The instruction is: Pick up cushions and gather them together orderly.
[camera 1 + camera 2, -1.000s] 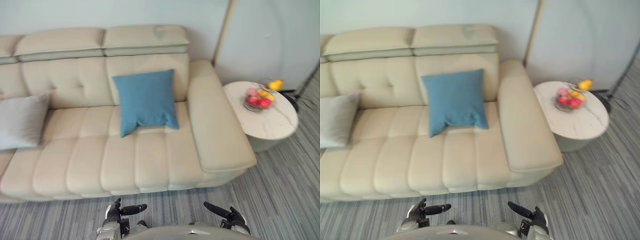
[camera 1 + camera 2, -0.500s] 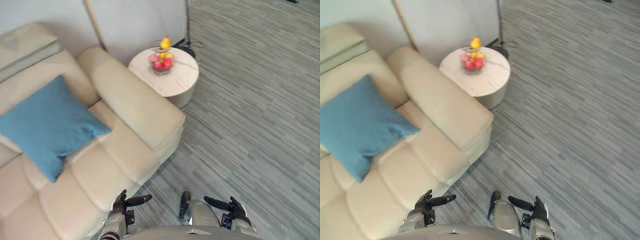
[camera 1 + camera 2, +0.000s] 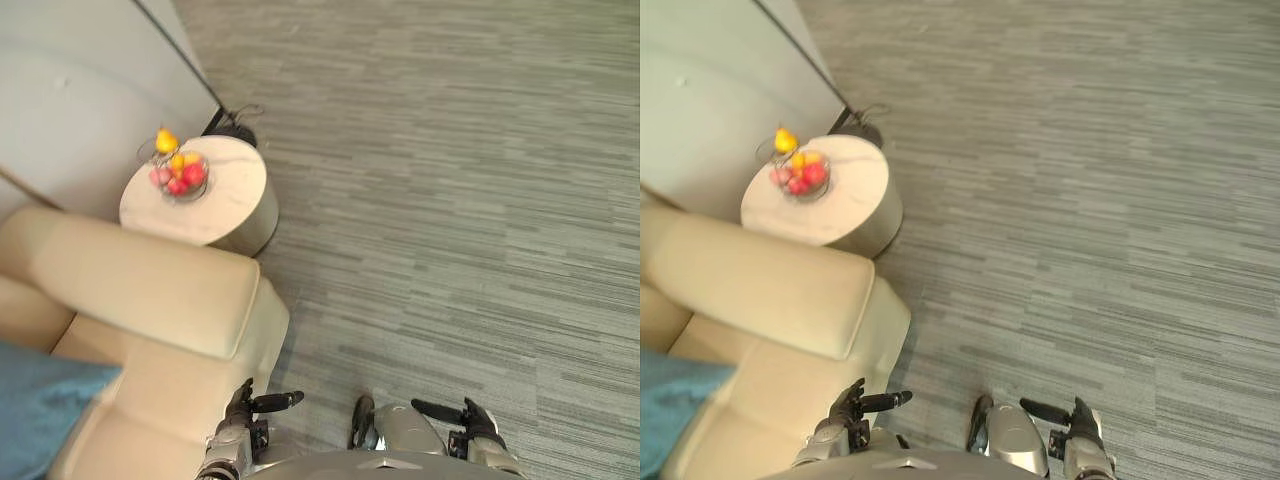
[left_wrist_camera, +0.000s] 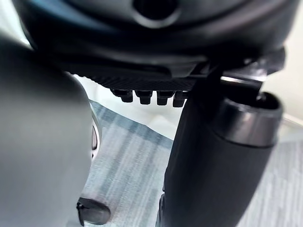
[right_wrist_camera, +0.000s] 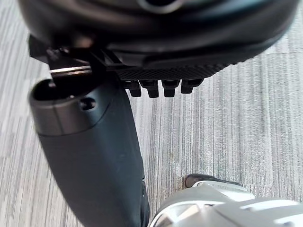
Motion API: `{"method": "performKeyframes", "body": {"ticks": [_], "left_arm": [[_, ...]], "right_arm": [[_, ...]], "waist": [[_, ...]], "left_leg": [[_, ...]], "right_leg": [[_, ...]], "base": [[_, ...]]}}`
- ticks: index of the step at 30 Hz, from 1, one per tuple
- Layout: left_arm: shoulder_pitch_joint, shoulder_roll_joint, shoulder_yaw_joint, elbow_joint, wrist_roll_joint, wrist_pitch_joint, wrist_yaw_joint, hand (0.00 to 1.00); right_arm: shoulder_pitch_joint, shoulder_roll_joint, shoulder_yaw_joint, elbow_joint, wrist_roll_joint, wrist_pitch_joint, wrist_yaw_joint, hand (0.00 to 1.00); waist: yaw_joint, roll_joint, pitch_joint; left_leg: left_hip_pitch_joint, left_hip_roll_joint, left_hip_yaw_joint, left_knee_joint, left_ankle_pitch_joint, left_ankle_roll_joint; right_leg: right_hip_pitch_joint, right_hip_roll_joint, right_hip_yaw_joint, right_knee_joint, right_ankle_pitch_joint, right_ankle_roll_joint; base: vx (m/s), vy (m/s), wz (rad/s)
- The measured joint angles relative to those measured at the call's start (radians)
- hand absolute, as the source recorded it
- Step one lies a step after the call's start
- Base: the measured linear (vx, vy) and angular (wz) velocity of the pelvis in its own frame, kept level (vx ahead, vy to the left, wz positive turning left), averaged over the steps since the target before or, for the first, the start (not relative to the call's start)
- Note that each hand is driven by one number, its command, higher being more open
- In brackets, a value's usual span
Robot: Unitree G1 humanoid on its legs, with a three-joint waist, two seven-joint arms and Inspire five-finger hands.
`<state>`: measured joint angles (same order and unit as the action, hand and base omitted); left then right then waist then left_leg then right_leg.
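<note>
1. Both hands hang low in front of us. Our left hand [image 3: 246,407] is near the end of the beige sofa [image 3: 150,285], and our right hand [image 3: 470,422] is over the grey carpet [image 3: 450,200]. Each is relaxed and loosely open, and neither holds anything.
2. Only a corner of the blue cushion [image 3: 40,410] shows. It lies on the sofa seat at our far left, well apart from either hand.
3. Beyond the armrest stands a round side table [image 3: 228,200] carrying a fruit bowl [image 3: 178,175].
4. We judge that no cushion is picked up yet and that we are at the locating step.
5. Next we keep turning right, away from the sofa and its cushion, toward the open floor.
</note>
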<state>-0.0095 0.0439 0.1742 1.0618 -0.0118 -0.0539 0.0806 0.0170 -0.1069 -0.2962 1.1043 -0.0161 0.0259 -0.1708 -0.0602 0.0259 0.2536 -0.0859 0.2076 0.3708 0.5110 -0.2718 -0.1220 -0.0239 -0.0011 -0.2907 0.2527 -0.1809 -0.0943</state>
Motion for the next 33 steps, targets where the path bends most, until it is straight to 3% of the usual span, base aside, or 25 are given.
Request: {"method": "performKeyframes", "body": {"ticks": [2,5,7,8,9,10,13,14,15,16,17,19,21,22,23,24,25,26,28,29,31,32,33], "left_arm": [[0.001,-0.005,0.013,-0.009,-0.008,0.000,0.002,1.00],[0.003,-0.017,0.046,-0.025,-0.025,-0.002,0.003,1.00],[0.006,-0.024,0.047,-0.026,-0.025,-0.002,0.003,1.00],[0.013,-0.023,0.061,-0.026,-0.024,-0.001,0.002,1.00],[0.020,-0.024,0.068,-0.026,-0.024,-0.001,0.002,1.00],[0.024,-0.010,0.072,-0.020,-0.024,0.000,0.004,1.00],[0.021,0.009,0.063,0.011,-0.024,0.003,0.006,1.00],[0.020,0.012,0.063,0.017,-0.024,0.003,0.006,1.00],[0.017,0.023,0.039,0.022,-0.024,0.000,0.007,1.00],[0.021,0.009,0.003,0.021,-0.024,-0.002,0.007,1.00],[0.019,-0.001,-0.019,0.023,-0.024,-0.002,0.004,1.00],[0.008,0.001,-0.046,0.021,-0.024,0.000,0.008,1.00],[-0.003,0.011,-0.048,0.022,-0.024,0.002,0.009,1.00],[-0.009,0.022,-0.052,0.023,-0.024,0.006,0.010,1.00],[-0.009,0.022,-0.058,0.023,-0.024,0.013,0.010,1.00],[-0.010,0.021,-0.080,0.023,-0.023,0.016,0.010,1.00],[-0.008,0.023,-0.079,0.024,-0.022,0.016,0.009,1.00],[-0.007,0.044,-0.079,0.028,-0.022,0.016,0.008,1.00],[-0.012,0.037,-0.079,0.031,-0.018,0.021,0.003,1.00],[-0.014,0.036,-0.067,0.019,-0.016,0.015,0.000,1.00],[-0.017,0.022,-0.060,0.013,-0.018,0.010,0.001,1.00],[-0.017,0.011,-0.042,0.009,-0.020,0.010,0.000,1.00],[-0.016,0.007,-0.038,-0.001,-0.021,0.008,0.000,1.00]], "right_arm": [[0.007,0.019,-0.021,-0.011,0.000,0.001,-0.010,1.00],[0.028,0.029,-0.037,-0.032,0.000,0.005,-0.017,1.00],[0.044,0.032,-0.038,-0.050,0.000,0.005,-0.017,1.00],[0.044,0.042,-0.038,-0.066,-0.001,0.005,-0.017,1.00],[0.046,0.046,-0.039,-0.073,-0.002,0.005,-0.015,1.00],[0.047,0.055,-0.040,-0.076,-0.001,0.005,-0.012,1.00],[0.023,0.076,-0.041,-0.072,-0.003,0.006,-0.007,1.00],[0.015,0.084,-0.040,-0.071,-0.003,0.006,-0.007,1.00],[-0.003,0.094,-0.034,-0.065,-0.004,0.007,-0.007,1.00],[-0.007,0.078,-0.023,-0.060,-0.005,0.007,-0.007,1.00],[-0.011,0.066,-0.018,-0.054,-0.005,0.005,-0.006,1.00],[-0.043,0.072,0.000,-0.028,-0.006,0.001,0.005,1.00],[-0.064,0.087,0.006,-0.022,-0.022,0.002,0.013,1.00],[-0.079,0.095,0.006,-0.019,-0.022,0.001,0.013,1.00],[-0.077,0.093,0.003,-0.019,-0.022,0.000,0.012,1.00],[-0.068,0.088,0.001,-0.022,-0.022,-0.001,0.013,1.00],[-0.066,0.082,0.007,-0.024,-0.022,-0.003,0.012,1.00],[-0.066,0.083,0.012,-0.024,-0.021,-0.008,0.010,1.00],[-0.064,0.066,0.004,-0.027,-0.021,-0.014,0.005,1.00],[-0.063,0.048,0.004,-0.031,-0.020,-0.013,-0.006,1.00],[-0.051,0.028,0.003,-0.029,-0.019,-0.006,-0.017,1.00],[-0.038,0.020,0.002,-0.019,-0.019,-0.006,-0.022,1.00],[-0.040,0.026,0.003,-0.002,-0.018,-0.004,-0.025,1.00]], "waist": [[0.015,0.000,0.002],[0.042,0.005,-0.001],[0.053,0.008,-0.012],[0.059,0.004,-0.025],[0.058,0.002,-0.035],[0.055,-0.027,-0.060],[0.063,-0.050,-0.082],[0.065,-0.052,-0.082],[0.076,-0.049,-0.081],[0.082,-0.017,-0.102],[0.080,0.019,-0.107],[0.080,0.009,-0.101],[0.081,-0.005,-0.096],[0.081,-0.018,-0.087],[0.073,-0.020,-0.086],[0.062,-0.016,-0.075],[0.064,-0.021,-0.074],[0.071,-0.053,-0.070],[0.069,-0.028,-0.062],[0.077,-0.014,-0.048],[0.079,-0.005,-0.032],[0.083,-0.003,-0.032],[0.096,-0.005,-0.031]], "left_leg": [[-0.084,-0.056,-0.163,-0.179,0.046,-0.002],[-0.113,-0.068,-0.268,-0.300,0.103,-0.002],[-0.106,-0.068,-0.283,-0.318,0.137,0.031],[-0.073,-0.073,-0.259,-0.314,0.214,0.054],[-0.065,-0.069,-0.236,-0.310,0.258,0.059],[-0.059,-0.073,-0.161,-0.274,0.231,0.055],[-0.007,-0.073,-0.060,-0.242,0.205,0.073],[-0.005,-0.068,-0.050,-0.203,0.202,0.077],[-0.027,-0.077,-0.046,-0.143,0.141,0.064],[0.033,-0.125,-0.097,-0.400,0.214,0.089],[0.048,-0.117,-0.080,-0.450,0.268,0.093],[0.078,-0.137,-0.029,-0.453,0.269,0.103],[0.097,-0.141,0.013,-0.455,0.266,0.107],[0.115,-0.141,0.036,-0.454,0.265,0.108],[0.131,-0.137,0.034,-0.452,0.265,0.108],[0.159,-0.117,0.035,-0.437,0.265,0.108],[0.156,-0.083,0.054,-0.381,0.243,0.084],[0.126,-0.066,0.082,-0.258,0.198,0.064],[0.068,0.024,0.081,-0.069,0.150,0.061],[-0.013,0.088,0.050,0.142,0.124,0.058],[-0.046,0.058,-0.022,0.210,0.039,0.040],[-0.070,0.009,-0.057,0.173,0.013,0.024],[-0.101,-0.059,-0.095,0.029,0.017,0.026]], "right_leg": [[0.008,0.019,0.083,-0.003,-0.003,0.003],[0.022,0.048,0.178,0.001,-0.029,0.026],[0.028,0.063,0.238,0.020,-0.056,0.042],[0.017,0.059,0.312,0.074,-0.103,0.075],[0.006,0.058,0.336,0.099,-0.122,0.087],[-0.027,0.022,0.360,0.149,-0.149,0.129],[-0.032,-0.029,0.306,0.141,-0.109,0.168],[-0.024,-0.039,0.273,0.140,-0.083,0.161],[-0.009,-0.063,0.191,0.149,-0.051,0.144],[-0.012,-0.088,0.087,0.158,-0.055,0.147],[-0.012,-0.091,0.022,0.174,-0.065,0.158],[-0.032,-0.172,-0.130,0.231,-0.088,0.171],[-0.011,-0.203,-0.272,0.215,-0.088,0.167],[-0.001,-0.207,-0.294,0.215,-0.089,0.161],[0.002,-0.211,-0.289,0.248,-0.087,0.155],[-0.049,-0.234,-0.286,0.382,-0.081,0.085],[-0.043,-0.198,-0.264,0.238,-0.112,0.080],[-0.037,-0.195,-0.242,0.136,-0.080,0.081],[-0.006,-0.137,-0.227,0.097,-0.077,0.070],[0.034,-0.095,-0.183,0.053,-0.081,0.053],[0.084,-0.079,-0.138,0.011,-0.082,0.047],[0.115,-0.076,-0.094,-0.011,-0.080,0.047],[0.139,-0.074,-0.017,-0.037,-0.080,0.047]], "base": [[0.10,0.011,-1.16],[0.16,0.040,-1.07],[0.34,0.121,-1.26],[0.45,0.169,-1.31],[0.54,0.194,-1.69],[0.37,0.129,-1.15],[0.33,0.097,-1.34],[0.23,0.098,-1.37],[0.13,0.098,-1.33],[0.08,0.135,-1.29],[0.01,0.120,-0.94],[0.08,0.137,-0.73],[0.14,0.028,-0.77],[0.10,-0.041,-0.62],[0.13,-0.082,-0.46],[0.10,-0.139,-0.31],[0.08,-0.241,-0.44],[0.02,-0.194,-0.48],[0.11,-0.260,-0.55],[0.19,-0.259,-0.71],[0.19,-0.103,-0.83],[0.33,-0.054,-1.57],[0.26,-0.019,-1.52]]}}
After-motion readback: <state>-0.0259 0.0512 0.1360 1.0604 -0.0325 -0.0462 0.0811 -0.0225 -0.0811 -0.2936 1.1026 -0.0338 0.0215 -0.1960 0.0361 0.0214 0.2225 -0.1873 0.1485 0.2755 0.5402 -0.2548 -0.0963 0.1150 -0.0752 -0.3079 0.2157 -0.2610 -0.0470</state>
